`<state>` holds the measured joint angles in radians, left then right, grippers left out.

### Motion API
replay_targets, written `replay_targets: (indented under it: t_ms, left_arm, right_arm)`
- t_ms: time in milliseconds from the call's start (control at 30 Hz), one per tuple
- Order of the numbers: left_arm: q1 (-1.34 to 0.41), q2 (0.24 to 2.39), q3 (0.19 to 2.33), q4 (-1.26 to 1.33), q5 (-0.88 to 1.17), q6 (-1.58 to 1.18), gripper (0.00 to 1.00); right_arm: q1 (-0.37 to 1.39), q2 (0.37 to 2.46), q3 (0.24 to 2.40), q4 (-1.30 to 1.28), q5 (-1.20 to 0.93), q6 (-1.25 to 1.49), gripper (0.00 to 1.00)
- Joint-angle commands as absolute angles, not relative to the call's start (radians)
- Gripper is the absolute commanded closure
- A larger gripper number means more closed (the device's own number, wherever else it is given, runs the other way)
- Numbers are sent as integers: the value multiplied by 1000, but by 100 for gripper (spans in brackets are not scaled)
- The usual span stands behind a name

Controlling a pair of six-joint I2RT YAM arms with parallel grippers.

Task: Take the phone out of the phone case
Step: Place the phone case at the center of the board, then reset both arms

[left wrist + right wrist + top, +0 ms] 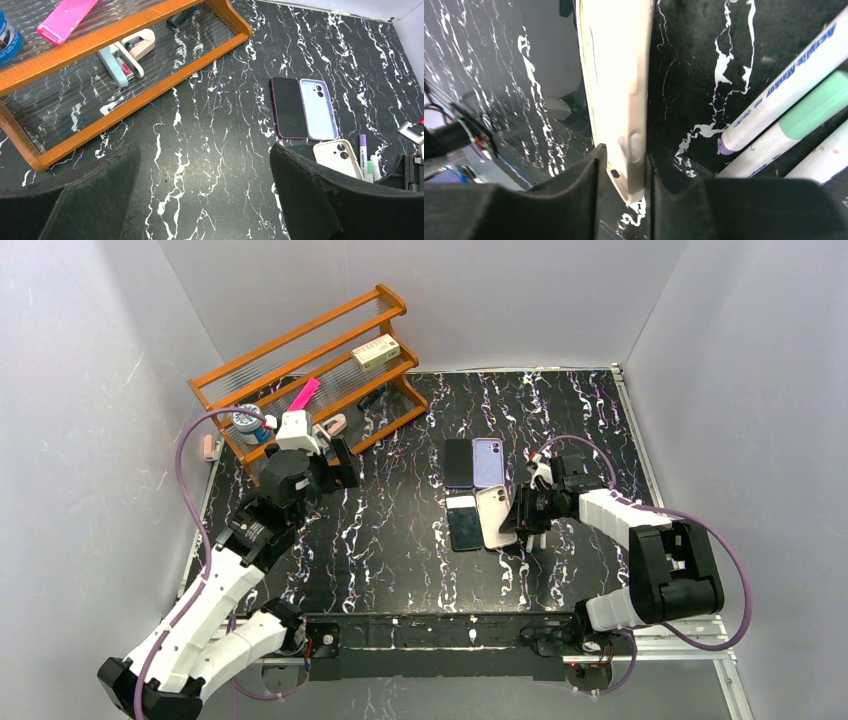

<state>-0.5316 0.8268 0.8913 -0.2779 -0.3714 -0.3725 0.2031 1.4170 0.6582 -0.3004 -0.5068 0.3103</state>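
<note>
A beige phone case (495,515) lies mid-table with a dark-screened phone (463,523) at its left side. Behind them are a second dark phone (458,462) and a lilac case (488,462). My right gripper (520,512) is at the beige case's right edge. In the right wrist view the beige case (616,75) runs between the fingers of my right gripper (624,160), which stand slightly parted around its corner. My left gripper (345,462) hovers wide open near the rack. The left wrist view shows my left gripper (205,165) with only bare table between its fingers, well left of the beige case (337,157).
An orange wooden rack (300,370) at the back left holds a pink item (304,393), a small box (375,352) and a blue can (245,423). Several marker pens (784,105) lie just right of the beige case. Grey walls enclose the black marbled table (400,550).
</note>
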Motion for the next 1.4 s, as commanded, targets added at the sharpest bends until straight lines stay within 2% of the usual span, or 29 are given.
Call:
replay_targets:
  t_ms: [0,233,367,700,967,1367]
  left_arm:
    - [-525,781,887,-281,-400,-361,2]
    - [-525,707,912,-310,-423,-334,2]
    - [-525,651,926,-327,-467,-304,2]
    - [-525,476,955,-353,-615,-242,2]
    - [-525,337,959,-354,-786,-212,2]
    - [-525,242,879,-283,-839,-217,2]
  right_arm:
    - [201,1405,666,-270,-510,306,52]
    - [201,1272,672,-333,-426,314,12]
    - [200,1137,704,-398,-363,311,2]
    - [201,692,866,-531,-10,254,1]
    - [200,399,877,-458,176,166,1]
    - [201,230,776,-369,228,121,1]
